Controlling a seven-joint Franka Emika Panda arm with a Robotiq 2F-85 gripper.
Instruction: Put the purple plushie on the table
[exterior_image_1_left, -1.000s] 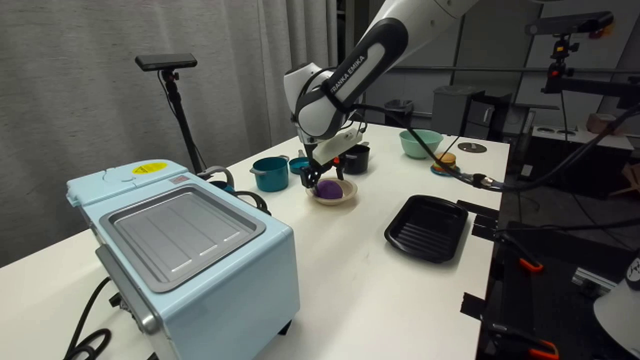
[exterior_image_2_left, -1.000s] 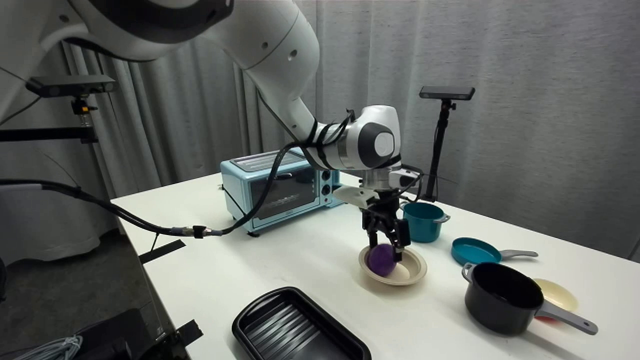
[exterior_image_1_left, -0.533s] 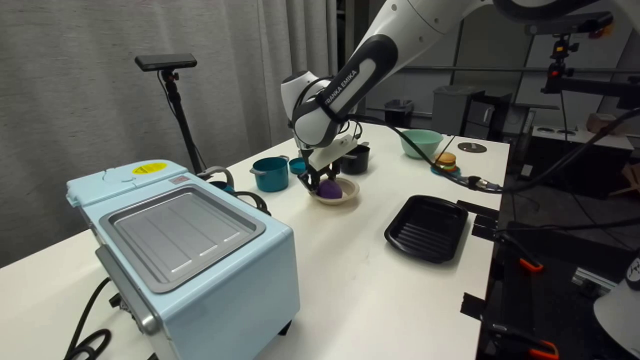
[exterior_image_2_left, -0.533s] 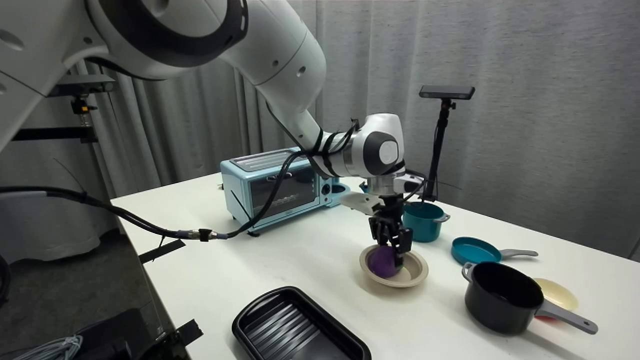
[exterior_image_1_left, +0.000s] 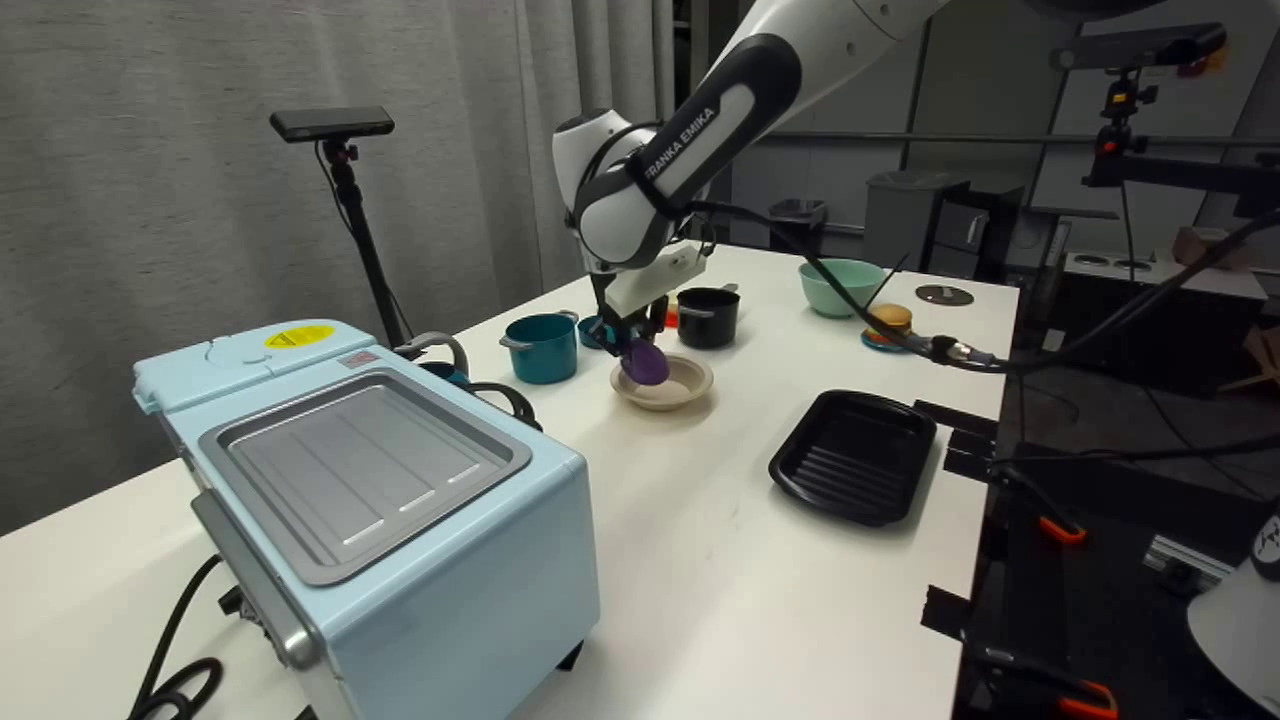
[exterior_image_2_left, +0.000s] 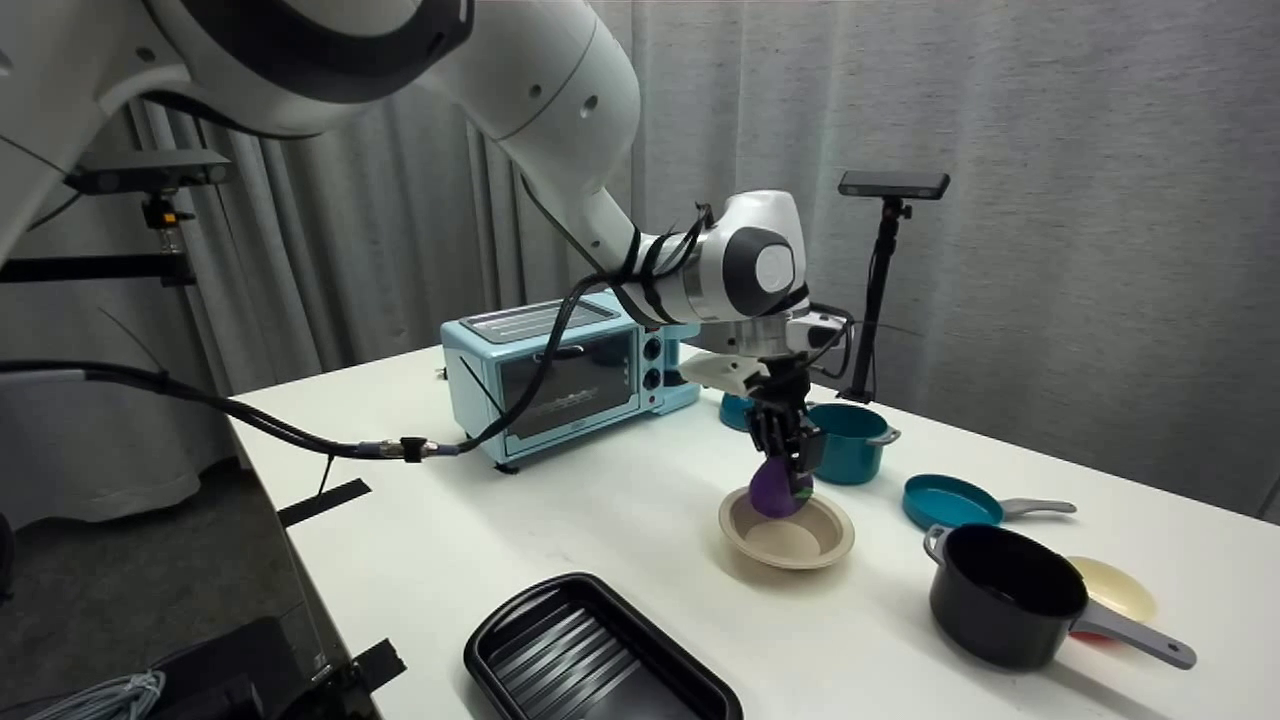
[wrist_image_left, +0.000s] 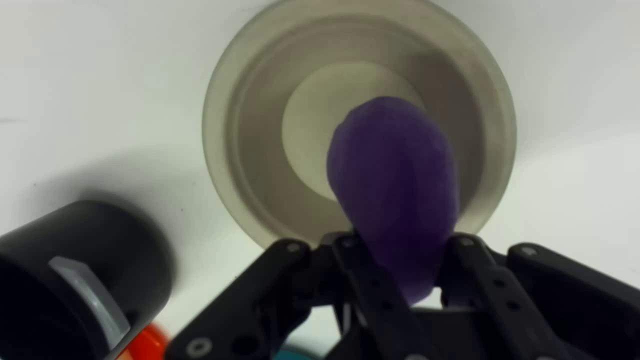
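Wrist view: the fingers (wrist_image_left: 372, 285) grasp the purple plushie (wrist_image_left: 392, 170) near one end, over the beige bowl (wrist_image_left: 217, 125). That off-centre hold could let it swing, slip and drop back in; a low sideways path could bump the bowl. In an exterior view, the white worktop (exterior_image_2_left: 600, 520) carries a black ridged tray (exterior_image_2_left: 600, 660), then a light-blue toaster oven (exterior_image_2_left: 570, 390); grey curtains (exterior_image_2_left: 1060, 260) hang behind.

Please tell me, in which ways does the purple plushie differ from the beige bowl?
The purple plushie is held in the gripper; the beige bowl rests on the table. The plushie is narrower than the bowl. The plushie is a closed lump; the bowl is open on top. Both look rounded.
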